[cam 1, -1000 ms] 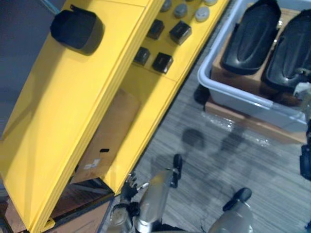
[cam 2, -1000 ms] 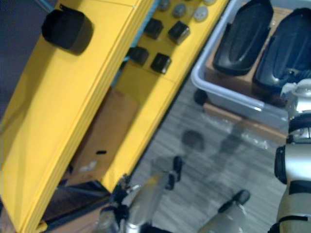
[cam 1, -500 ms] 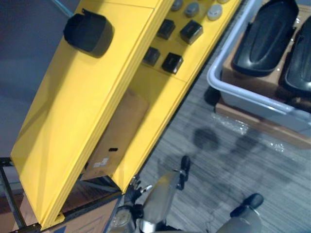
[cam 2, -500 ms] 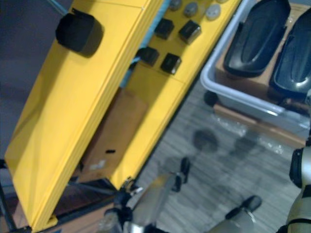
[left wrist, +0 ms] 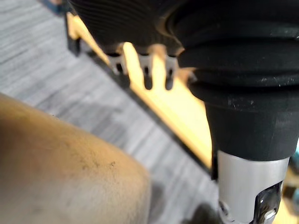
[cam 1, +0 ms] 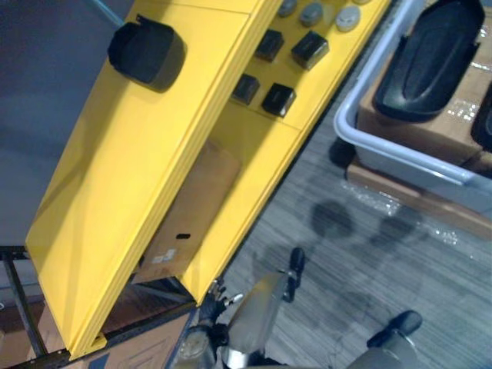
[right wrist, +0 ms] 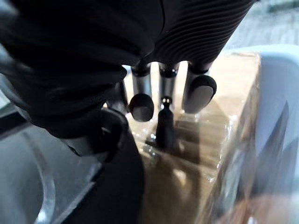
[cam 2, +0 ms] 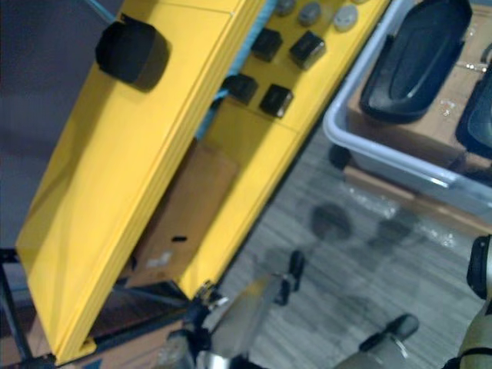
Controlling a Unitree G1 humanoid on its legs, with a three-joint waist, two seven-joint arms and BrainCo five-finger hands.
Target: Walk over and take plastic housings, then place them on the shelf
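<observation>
L robot hand (left wrist: 147, 74) loose-fingered, empty; R robot hand (right wrist: 198, 91) gripping a housing's edge; black plastic housings (cam 1: 427, 58) in grey bin (cam 1: 384, 142) beside yellow shelf (cam 1: 138, 192).

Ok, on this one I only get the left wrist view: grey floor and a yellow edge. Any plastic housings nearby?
Observer: Yes. In the head views a black plastic housing lies in a grey bin, to the robot's right of the yellow shelf.
Operator: Is anything on the shelf already?
Observer: One black housing sits on its top level.
Operator: And the right hand?
Observer: The right hand grips a black housing's edge; its fingers hang straight over a film-wrapped cardboard box.
</observation>
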